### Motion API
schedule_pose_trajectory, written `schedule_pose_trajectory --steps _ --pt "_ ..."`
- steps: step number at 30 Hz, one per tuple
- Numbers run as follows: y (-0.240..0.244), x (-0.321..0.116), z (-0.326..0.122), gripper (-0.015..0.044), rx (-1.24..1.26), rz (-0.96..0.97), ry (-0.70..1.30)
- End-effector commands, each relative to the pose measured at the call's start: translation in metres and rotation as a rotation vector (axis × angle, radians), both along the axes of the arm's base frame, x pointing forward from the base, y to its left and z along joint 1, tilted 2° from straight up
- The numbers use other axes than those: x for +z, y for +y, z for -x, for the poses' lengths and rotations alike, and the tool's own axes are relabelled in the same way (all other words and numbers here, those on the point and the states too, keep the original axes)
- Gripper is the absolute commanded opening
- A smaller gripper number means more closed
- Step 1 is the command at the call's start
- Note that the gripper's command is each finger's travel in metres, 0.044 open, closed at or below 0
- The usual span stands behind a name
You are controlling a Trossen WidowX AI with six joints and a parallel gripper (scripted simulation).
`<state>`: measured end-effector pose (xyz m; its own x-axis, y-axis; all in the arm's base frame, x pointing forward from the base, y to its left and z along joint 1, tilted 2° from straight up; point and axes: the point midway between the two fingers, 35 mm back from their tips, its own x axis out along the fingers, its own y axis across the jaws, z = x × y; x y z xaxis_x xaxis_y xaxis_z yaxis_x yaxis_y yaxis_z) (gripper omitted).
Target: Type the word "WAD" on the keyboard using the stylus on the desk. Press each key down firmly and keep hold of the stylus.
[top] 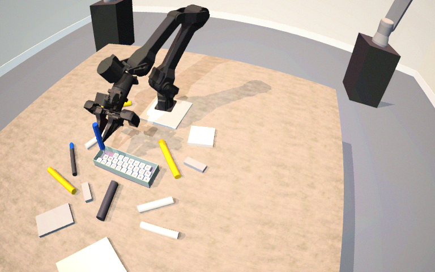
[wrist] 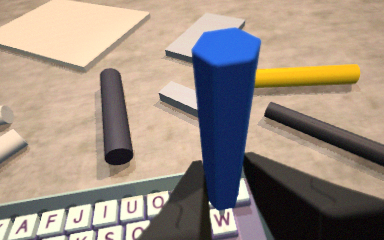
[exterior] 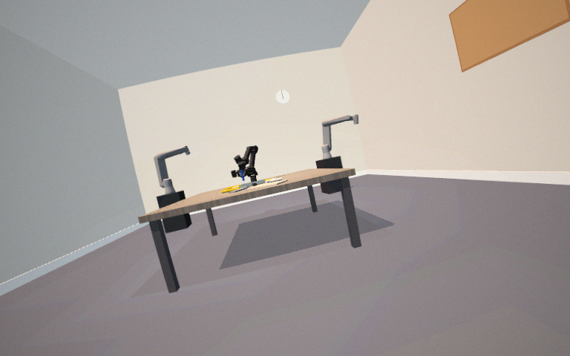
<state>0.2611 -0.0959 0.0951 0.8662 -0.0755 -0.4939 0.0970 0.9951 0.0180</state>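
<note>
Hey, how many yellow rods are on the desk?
3, going by the top view: one rod right of the keyboard, a second rod at far left, and a third rod partly hidden behind the arm. Others could be hidden there.

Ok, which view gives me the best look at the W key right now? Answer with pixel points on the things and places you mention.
The wrist view: it shows the W key [wrist: 223, 220] large and readable, just beyond the tip of the blue stylus [top: 98, 136] [exterior: 242, 175] [wrist: 225, 115]. The top view shows the keys too small to read surely; the exterior view shows no separate keys.
</note>
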Motion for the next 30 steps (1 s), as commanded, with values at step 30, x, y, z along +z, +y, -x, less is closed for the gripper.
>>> schedule_pose_trajectory --steps 30 --pt "0.0007 -0.0095 0.0007 0.0081 0.002 0.000 0.004"
